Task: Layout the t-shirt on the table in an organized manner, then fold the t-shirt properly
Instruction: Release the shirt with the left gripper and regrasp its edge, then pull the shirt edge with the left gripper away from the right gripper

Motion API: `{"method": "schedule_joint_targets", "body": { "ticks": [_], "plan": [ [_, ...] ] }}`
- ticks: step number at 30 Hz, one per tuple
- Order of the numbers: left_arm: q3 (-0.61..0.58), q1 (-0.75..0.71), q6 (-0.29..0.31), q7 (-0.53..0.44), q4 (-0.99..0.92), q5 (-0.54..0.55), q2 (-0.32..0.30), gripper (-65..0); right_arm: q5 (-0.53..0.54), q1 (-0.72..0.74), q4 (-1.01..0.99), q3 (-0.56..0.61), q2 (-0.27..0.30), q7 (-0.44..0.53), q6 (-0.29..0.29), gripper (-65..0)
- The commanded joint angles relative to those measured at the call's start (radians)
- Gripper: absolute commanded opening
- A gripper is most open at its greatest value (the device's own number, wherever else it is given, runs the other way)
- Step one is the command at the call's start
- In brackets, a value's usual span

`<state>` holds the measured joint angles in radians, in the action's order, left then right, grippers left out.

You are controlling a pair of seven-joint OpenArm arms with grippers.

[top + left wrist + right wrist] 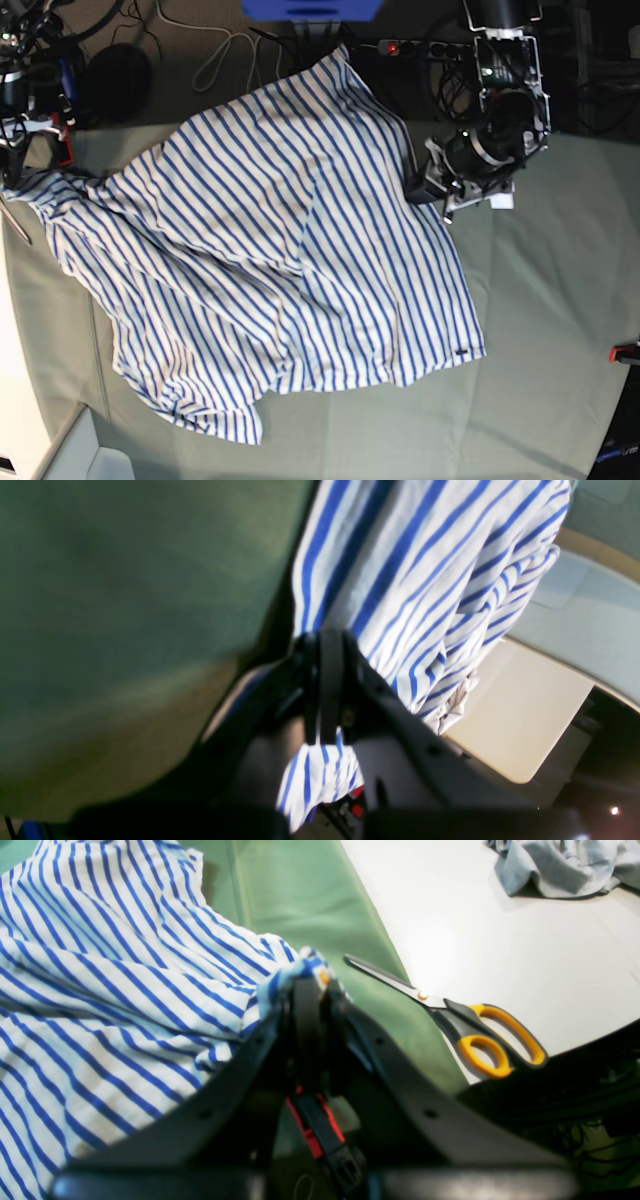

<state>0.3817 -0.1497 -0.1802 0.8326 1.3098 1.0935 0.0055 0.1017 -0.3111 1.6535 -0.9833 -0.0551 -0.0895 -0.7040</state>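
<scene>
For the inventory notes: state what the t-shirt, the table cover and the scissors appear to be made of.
T-shirt: soft woven or knit fabric, likely cotton; it drapes and wrinkles. Table cover: matte green cloth, faintly creased. Scissors: shiny metal blades, glossy orange-and-grey handles, probably plastic.

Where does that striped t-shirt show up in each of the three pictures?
Left wrist view: the t-shirt hangs from upper right to bottom centre.
Right wrist view: it fills the left half.
Base view: it sprawls across the middle.
Shared landmark: the green table beneath it.
</scene>
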Motion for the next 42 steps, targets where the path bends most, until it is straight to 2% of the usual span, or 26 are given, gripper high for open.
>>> {"method": "schedule_joint_targets", "body": {
  "ticks": [1,2,6,8,15,19,22,25,28,31,35,42],
  "plan": [
    [0.0,0.009,-0.02,0.015,0.017,0.04,-0.003,-62.8,0.017,-0.003,0.017,-0.006,0.013,0.03,0.006,-65.0],
    [0.0,0.009,-0.022,0.015,0.018,0.04,-0.006,-60.2,0.017,-0.001,0.017,-0.006,0.013,0.03,0.006,-65.0],
    [0.003,-0.003,-0.022,0.017,0.014,0.04,-0.014,-39.5,0.017,-0.001,0.017,-0.004,0.013,0.03,0.006,-65.0],
    [0.0,-0.008,-0.017,0.018,0.012,0.04,-0.016,-31.7,0.017,0.0,0.017,-0.003,0.013,0.03,0.006,-65.0],
    [-0.002,-0.011,-0.022,0.009,0.009,0.038,-0.014,-30.3,0.017,0.003,0.017,-0.003,0.013,0.03,0.006,-65.0],
    [0.0,-0.001,-0.022,0.007,-0.008,-0.04,-0.009,-30.4,0.017,0.003,0.017,-0.003,0.013,0.03,0.006,-65.0],
    [0.003,0.009,-0.02,0.007,-0.009,-0.108,0.018,-33.6,0.017,0.003,0.017,-0.003,0.013,0.03,0.006,-65.0],
    [0.003,0.019,-0.015,-0.009,-0.011,-0.161,0.035,-47.3,0.017,0.003,0.017,-0.003,0.013,0.03,0.006,-65.0],
    [-0.002,0.031,-0.015,-0.062,-0.014,-0.174,0.043,-65.0,0.017,0.003,0.017,-0.003,0.013,0.03,0.006,-65.0],
    [-0.002,0.051,-0.015,-0.072,-0.014,-0.174,0.04,-63.5,0.017,0.0,0.017,-0.003,0.013,0.03,0.006,-65.0],
    [0.006,0.091,-0.015,-0.074,0.026,-0.163,0.038,-64.9,0.017,0.003,0.017,-0.003,0.013,0.03,0.006,-65.0],
    [0.003,0.318,-0.015,-0.075,0.047,-0.174,-0.011,-64.9,0.017,0.057,0.017,0.034,0.008,0.03,0.006,-65.0]
  ]
}}
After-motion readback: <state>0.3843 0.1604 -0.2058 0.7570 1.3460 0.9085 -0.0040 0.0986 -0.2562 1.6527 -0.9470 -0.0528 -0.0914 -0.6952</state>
